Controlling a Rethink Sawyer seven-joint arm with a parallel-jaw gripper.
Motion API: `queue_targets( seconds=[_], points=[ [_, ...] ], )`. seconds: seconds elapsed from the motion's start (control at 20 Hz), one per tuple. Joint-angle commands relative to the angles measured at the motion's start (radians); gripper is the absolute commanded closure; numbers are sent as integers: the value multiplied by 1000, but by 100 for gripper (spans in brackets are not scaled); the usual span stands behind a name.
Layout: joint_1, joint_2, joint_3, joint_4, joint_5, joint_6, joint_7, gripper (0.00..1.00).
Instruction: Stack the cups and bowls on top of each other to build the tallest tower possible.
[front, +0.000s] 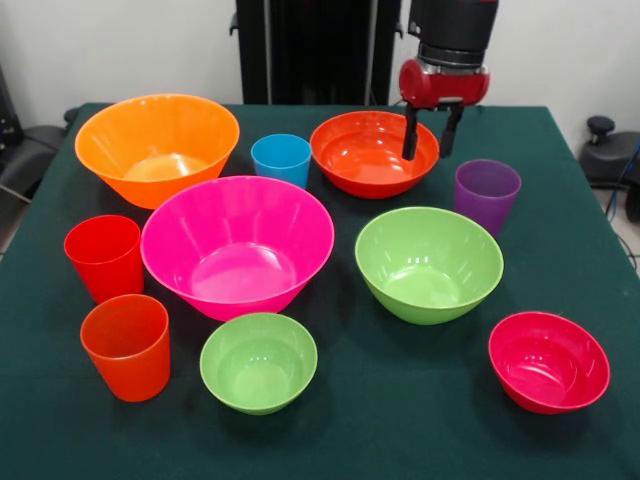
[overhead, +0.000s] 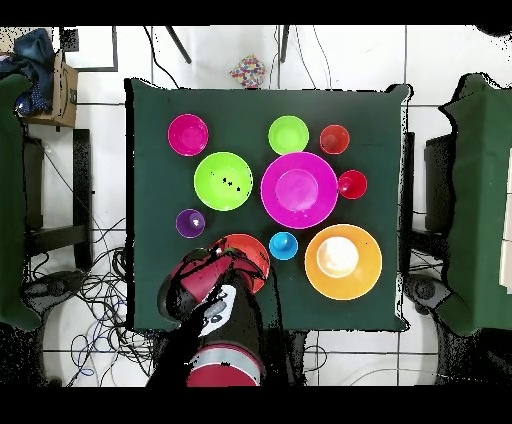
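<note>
1. The gripper (front: 431, 132) hangs over the shallow red-orange bowl (front: 372, 152) near the table's (front: 560, 420) back edge, its two dark fingers (front: 410, 135) parted and holding nothing; one finger looks to be inside the rim, the other outside it.
2. My guess is it means to pinch that rim. To do it well it should come straight down so the wall sits between the fingers, then close gently (glossy plastic slips and a shallow bowl tips easily).
3. No tower exists yet; every piece stands apart on the cloth.
4. The big orange bowl (front: 157, 145) sits by one back corner, the blue cup (front: 281, 158) between it and the red-orange bowl.
5. The large pink bowl (front: 237, 243) is mid-table, the medium green bowl (front: 428, 262) beside it, the purple cup (front: 487, 194) behind that one.
6. Along the side edge by the pink bowl stand the red cup (front: 104, 256) and the orange cup (front: 127, 344); by the front edge sit the small green bowl (front: 258, 361) and the small crimson bowl (front: 548, 360).
7. Every bowl and cup looks empty, mouths up.
</note>
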Motion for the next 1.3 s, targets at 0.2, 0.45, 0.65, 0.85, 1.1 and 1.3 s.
queue_targets(
  seconds=[0.2, 0.45, 0.65, 0.85, 1.1, 1.3],
  points=[
    [62, 109, 25, -67, 53, 1, 136, 0],
    [91, 159, -11, -101, 64, -25, 145, 0],
    [118, 202, -43, -126, 73, -48, 151, 0],
    [125, 222, -56, -136, 79, -58, 148, 0],
    [153, 277, -93, -166, 97, -88, 149, 0],
    [146, 276, -87, -161, 99, -91, 139, 0]
  ],
)
